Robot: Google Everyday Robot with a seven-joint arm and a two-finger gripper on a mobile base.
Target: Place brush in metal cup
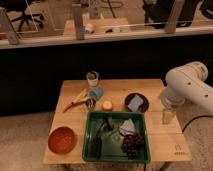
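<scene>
The metal cup (92,77) is small and pale grey, and stands upright at the back of the wooden table (165,150). A slim dark brush (98,139) seems to lie in the left part of the green tray (116,156), its handle running front to back. My gripper (167,117) hangs from the white arm (187,85) over the table's right edge, pointing down. It is well to the right of the tray and far from the cup and brush. Nothing shows in it.
A red bowl (62,139) sits at the front left. An orange-and-tan handled utensil (75,101) and a bluish object (95,93) lie in front of the cup. A small orange ball (107,105) and a dark plate (136,102) are mid-table. Dark grapes (131,142) and a pale object (127,127) lie in the tray.
</scene>
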